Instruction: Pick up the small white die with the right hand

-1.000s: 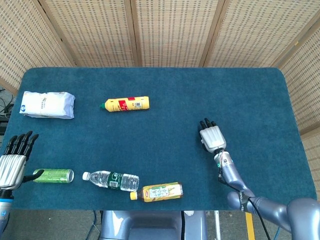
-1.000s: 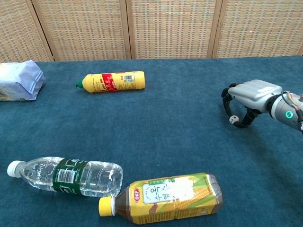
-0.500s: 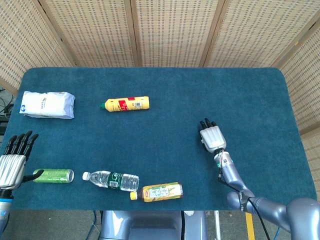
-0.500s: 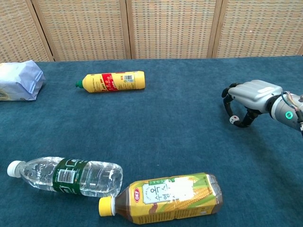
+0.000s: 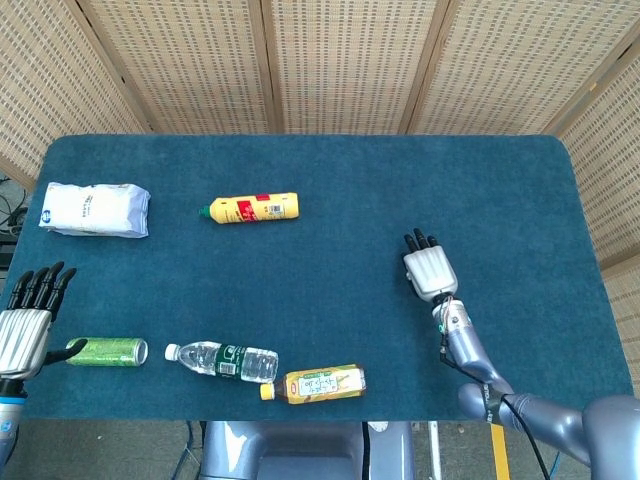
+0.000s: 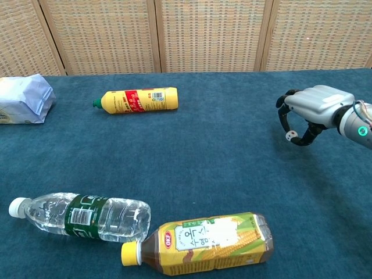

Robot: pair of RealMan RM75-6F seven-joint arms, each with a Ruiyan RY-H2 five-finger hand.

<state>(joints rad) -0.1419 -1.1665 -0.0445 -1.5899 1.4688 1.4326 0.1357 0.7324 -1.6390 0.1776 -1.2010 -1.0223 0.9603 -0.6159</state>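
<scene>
The small white die [image 6: 289, 135] hangs just above the blue table [image 6: 221, 151], pinched between the thumb and fingertips of my right hand [image 6: 314, 110]. That hand is palm down, fingers curled around the die, at the right of the chest view. From the head camera the right hand [image 5: 428, 272] covers the die. My left hand [image 5: 28, 320] is held above the table's near left corner with its fingers spread and nothing in it.
A white bag [image 5: 96, 209] lies at the far left and a yellow bottle [image 5: 252, 208] mid-table. Along the front edge lie a green can [image 5: 107, 351], a water bottle [image 5: 222, 360] and a corn drink bottle [image 5: 318, 383].
My right hand has risen and shifted slightly right and away, taking the die off the cloth. The left hand has stayed still.
</scene>
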